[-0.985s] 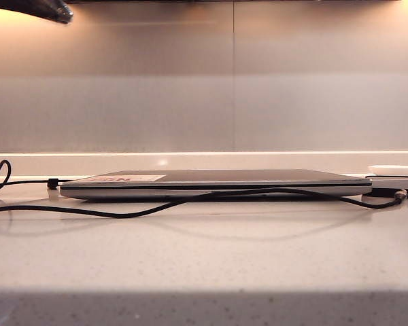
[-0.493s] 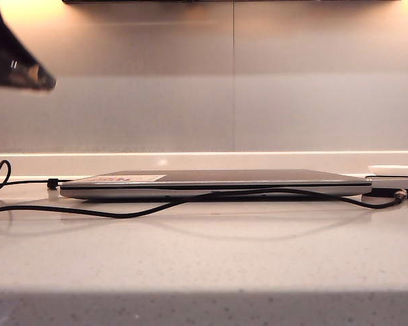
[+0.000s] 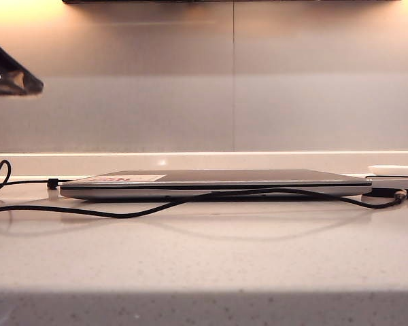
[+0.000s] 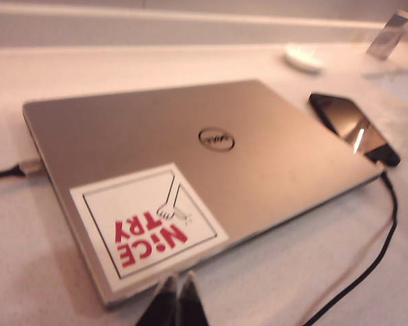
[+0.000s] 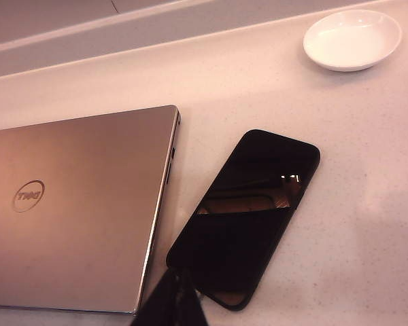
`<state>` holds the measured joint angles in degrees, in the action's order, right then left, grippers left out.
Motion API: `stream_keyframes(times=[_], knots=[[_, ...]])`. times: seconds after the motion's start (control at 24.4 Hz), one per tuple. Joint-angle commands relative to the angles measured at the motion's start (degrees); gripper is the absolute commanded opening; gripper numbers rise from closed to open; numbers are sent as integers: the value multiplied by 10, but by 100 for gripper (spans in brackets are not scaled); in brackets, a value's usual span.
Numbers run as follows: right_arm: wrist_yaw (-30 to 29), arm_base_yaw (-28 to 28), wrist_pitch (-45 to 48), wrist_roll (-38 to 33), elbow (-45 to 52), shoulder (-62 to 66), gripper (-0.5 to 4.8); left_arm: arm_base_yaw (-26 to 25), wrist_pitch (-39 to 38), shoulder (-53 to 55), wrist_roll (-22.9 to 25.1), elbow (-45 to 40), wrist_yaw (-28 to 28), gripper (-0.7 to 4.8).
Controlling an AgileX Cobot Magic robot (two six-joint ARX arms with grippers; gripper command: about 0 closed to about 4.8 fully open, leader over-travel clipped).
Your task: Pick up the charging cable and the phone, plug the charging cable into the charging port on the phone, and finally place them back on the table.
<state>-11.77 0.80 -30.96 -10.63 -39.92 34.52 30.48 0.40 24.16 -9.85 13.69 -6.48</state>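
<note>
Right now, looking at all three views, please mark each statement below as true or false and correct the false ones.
1. The phone lies flat on the table beside the closed laptop. True.
2. The charging cable is already plugged into the phone. False: its plug tip lies loose on the table, near the phone.
3. The left gripper has its jaws shut and holds nothing. True.
4. The right gripper is clamped on the phone. False: its jaws are shut, empty, above the phone's near end.
5. The white dish sits on top of the laptop. False: it rests on the table, beyond the phone.
</note>
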Motion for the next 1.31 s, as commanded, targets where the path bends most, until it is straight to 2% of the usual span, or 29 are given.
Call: stream_keyframes(times=[0.04, 0.16, 0.29, 0.57, 0.7, 0.9, 1.03, 1.31], knots=[[1, 0, 8, 2, -2, -1, -5, 0, 5, -35, 17, 1, -2, -6], [1, 0, 8, 2, -2, -1, -5, -3, 1, -78, 55, -7, -2, -6], [1, 0, 8, 2, -2, -2, -5, -35, -4, -117, 78, -16, -2, -6], [1, 0, 8, 2, -2, -2, -5, -218, 5, -184, 78, -44, -2, -6], [1, 0, 8, 2, -2, -2, -5, -271, 22, -221, 77, -72, -2, -6], [1, 0, 8, 2, -2, -2, -5, -303, 31, -241, 77, -107, -2, -6], [1, 0, 8, 2, -2, -2, -5, -303, 30, -241, 77, -132, -2, -6], [1, 2, 8, 2, -2, -2, -5, -303, 25, -241, 79, -132, -2, -6]])
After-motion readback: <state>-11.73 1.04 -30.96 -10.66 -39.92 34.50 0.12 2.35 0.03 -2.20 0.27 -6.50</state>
